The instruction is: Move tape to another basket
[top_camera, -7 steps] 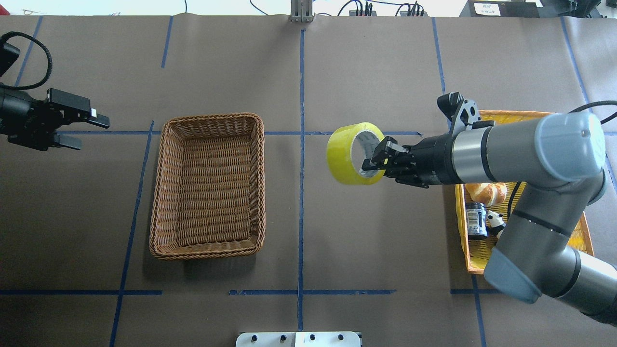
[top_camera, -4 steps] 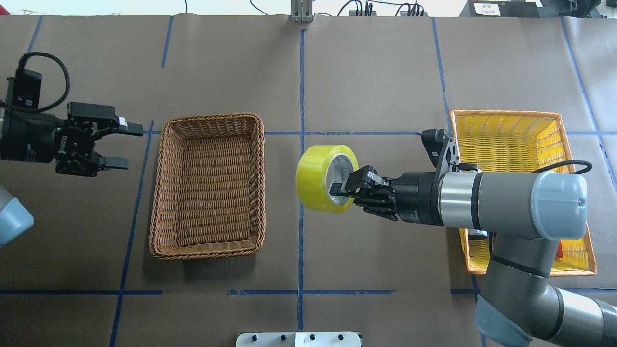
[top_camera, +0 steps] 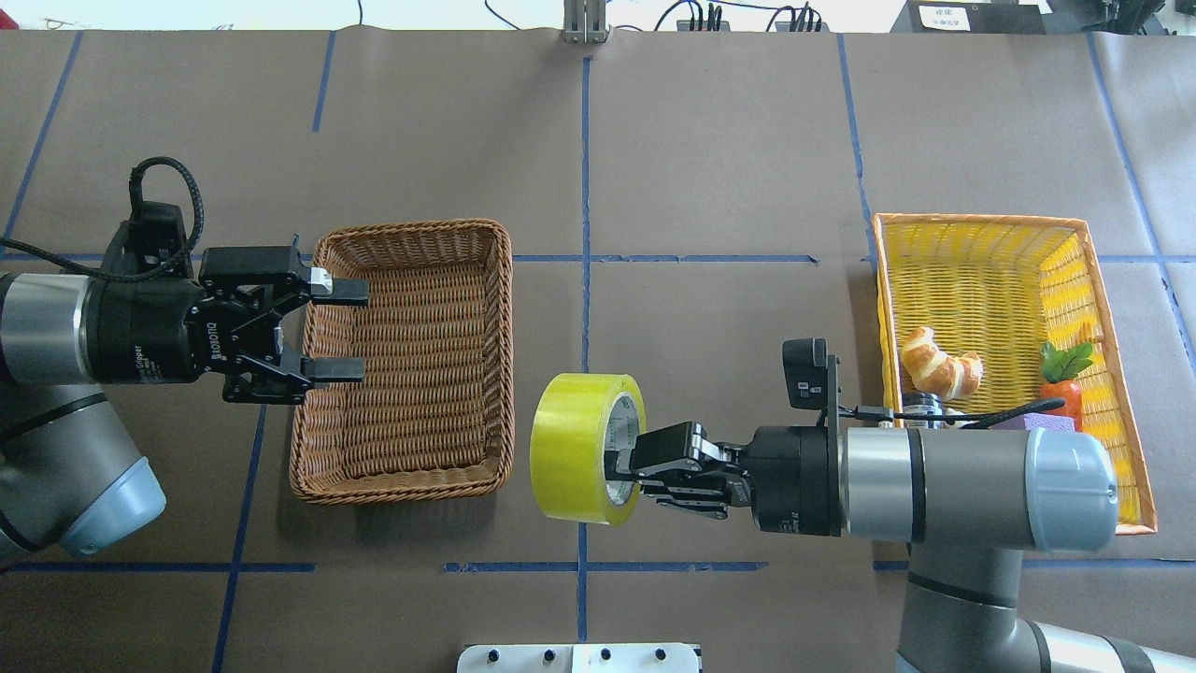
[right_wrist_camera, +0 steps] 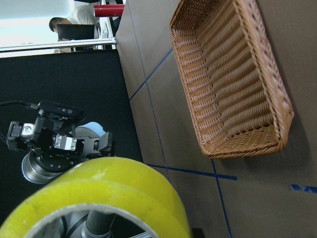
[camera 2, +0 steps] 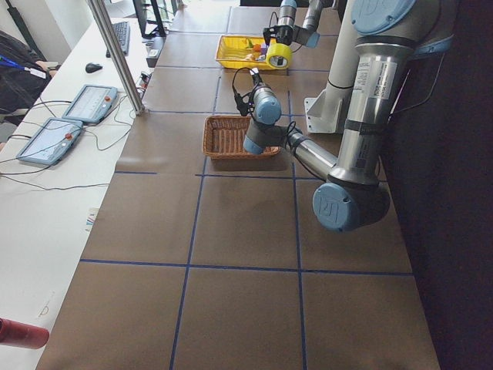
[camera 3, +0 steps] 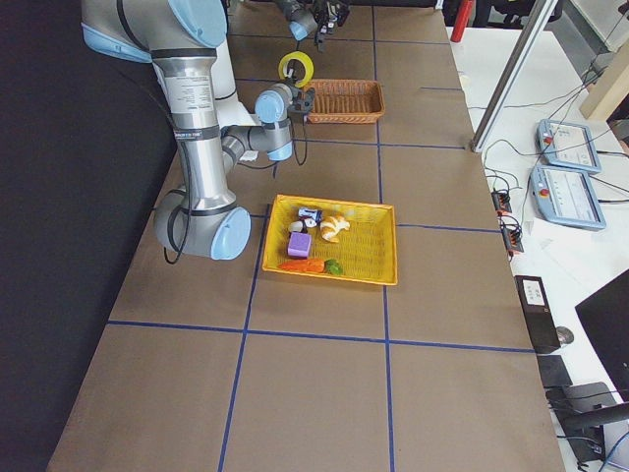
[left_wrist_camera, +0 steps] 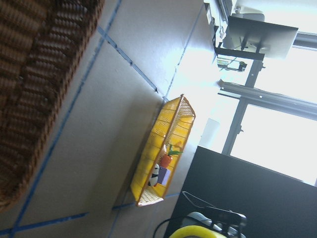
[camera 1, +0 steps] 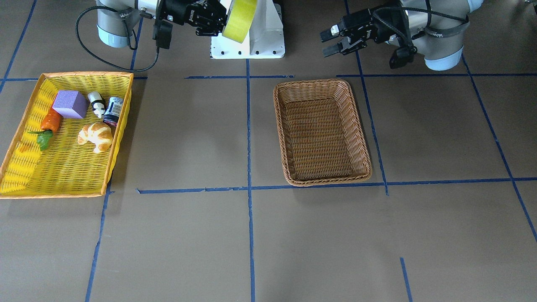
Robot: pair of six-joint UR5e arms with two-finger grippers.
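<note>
My right gripper [top_camera: 624, 467] is shut on the yellow tape roll [top_camera: 579, 447], one finger inside the pale core. It holds the roll in the air, just right of the brown wicker basket's [top_camera: 420, 393] near right corner. The tape also shows in the front view [camera 1: 239, 14] and fills the bottom of the right wrist view [right_wrist_camera: 99, 193], with the basket [right_wrist_camera: 233, 84] beyond it. My left gripper [top_camera: 348, 332] is open and empty, its fingertips over the basket's left rim. The basket [camera 1: 321, 138] holds nothing.
The yellow tray-basket [top_camera: 981, 271] with orange rim stands at the right. It holds a croissant [top_camera: 937, 365], a carrot [top_camera: 1065, 388], a purple block [camera 1: 70, 104], a panda figure [camera 1: 97, 105] and a dark jar [camera 1: 113, 111]. The white robot base [top_camera: 579, 657] is at the near edge.
My right arm has carried the tape left and toward the robot, away from the yellow tray. My left gripper has moved right, to the wicker basket's left rim, still open.
</note>
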